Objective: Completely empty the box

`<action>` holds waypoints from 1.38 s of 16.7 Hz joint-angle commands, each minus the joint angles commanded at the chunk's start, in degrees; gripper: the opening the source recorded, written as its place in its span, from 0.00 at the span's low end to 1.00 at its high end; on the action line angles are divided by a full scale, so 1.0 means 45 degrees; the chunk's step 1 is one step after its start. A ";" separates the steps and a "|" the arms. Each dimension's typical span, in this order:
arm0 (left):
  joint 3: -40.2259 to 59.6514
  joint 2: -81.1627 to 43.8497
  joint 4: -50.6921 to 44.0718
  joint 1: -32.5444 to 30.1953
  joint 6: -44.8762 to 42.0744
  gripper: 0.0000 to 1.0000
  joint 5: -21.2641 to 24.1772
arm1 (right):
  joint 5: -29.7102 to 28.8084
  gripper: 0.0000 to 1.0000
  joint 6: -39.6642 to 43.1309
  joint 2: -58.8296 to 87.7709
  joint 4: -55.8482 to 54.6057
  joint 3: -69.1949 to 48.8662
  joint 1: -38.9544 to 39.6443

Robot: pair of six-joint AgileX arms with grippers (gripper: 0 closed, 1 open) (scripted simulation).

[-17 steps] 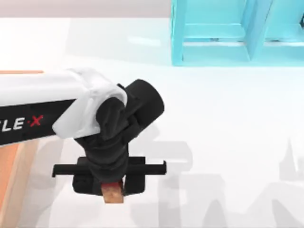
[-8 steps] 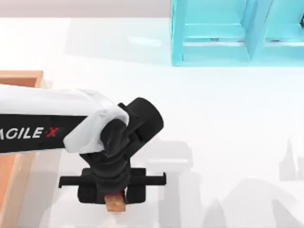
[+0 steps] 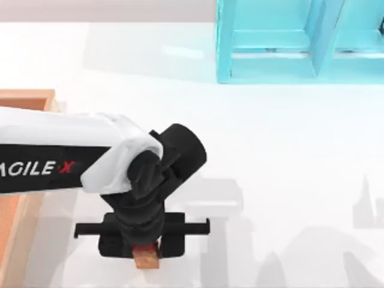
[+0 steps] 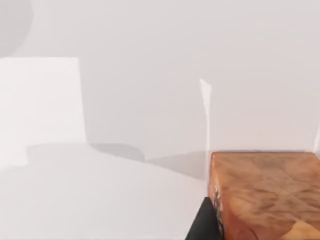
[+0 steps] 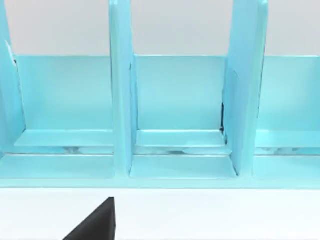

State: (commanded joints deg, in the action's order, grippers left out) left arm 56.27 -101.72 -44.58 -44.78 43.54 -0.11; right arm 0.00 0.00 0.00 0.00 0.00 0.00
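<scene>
Reaching out from the left edge of the top view, my left arm holds its gripper (image 3: pixel 146 255) low over the white table (image 3: pixel 288 180), near the front edge and left of the middle. Its fingers are closed on a small brown block (image 3: pixel 146 260), whose end pokes out below the black gripper body; a bit of red shows where the block meets the fingers. In the left wrist view the block (image 4: pixel 265 195) has a mottled orange-brown, wood-like surface, with a black finger (image 4: pixel 202 222) against its side and bare white table beyond it.

Just left of the arm, at the table's left edge, lies the box (image 3: pixel 27 99): one light-tan corner and a strip of its orange-brown floor show, the rest being covered by the arm or cut off by the frame. The block is outside it, to its right.

Farther back, right of the middle, stands a turquoise shelf unit (image 3: pixel 270 66) with upright dividers. The right wrist view faces the shelf unit (image 5: pixel 175 100) head-on, with a dark part of the right gripper at the frame's edge; whether that gripper is open I cannot tell.
</scene>
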 joint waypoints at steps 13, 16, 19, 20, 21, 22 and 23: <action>0.0000 0.0000 0.0000 0.0000 0.0000 1.00 0.0000 | 0.0000 1.00 0.0000 0.0000 0.0000 0.0000 0.0000; 0.0040 0.0018 -0.0044 -0.0001 0.0005 1.00 0.0000 | 0.0000 1.00 0.0000 0.0000 0.0000 0.0000 0.0000; 0.0684 0.0321 -0.0960 -0.0033 0.0041 1.00 -0.0001 | 0.0000 1.00 0.0000 0.0000 0.0000 0.0000 0.0000; 0.1009 0.0502 -0.1512 -0.0039 0.0051 1.00 -0.0001 | 0.0000 1.00 0.0000 0.0000 0.0000 0.0000 0.0000; 0.1354 0.0701 -0.2144 -0.0044 0.0059 1.00 -0.0002 | 0.0000 1.00 0.0000 0.0000 0.0000 0.0000 0.0000; 0.1703 0.0908 -0.2778 -0.0048 0.0066 1.00 -0.0002 | 0.0000 1.00 0.0000 0.0000 0.0000 0.0000 0.0000; 0.2028 0.1108 -0.3313 -0.0049 0.0070 1.00 -0.0003 | 0.0000 1.00 0.0000 0.0000 0.0000 0.0000 0.0000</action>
State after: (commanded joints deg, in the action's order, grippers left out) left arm 65.40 -96.74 -59.49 -45.00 43.85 -0.13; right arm 0.00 0.00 0.00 0.00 0.00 0.00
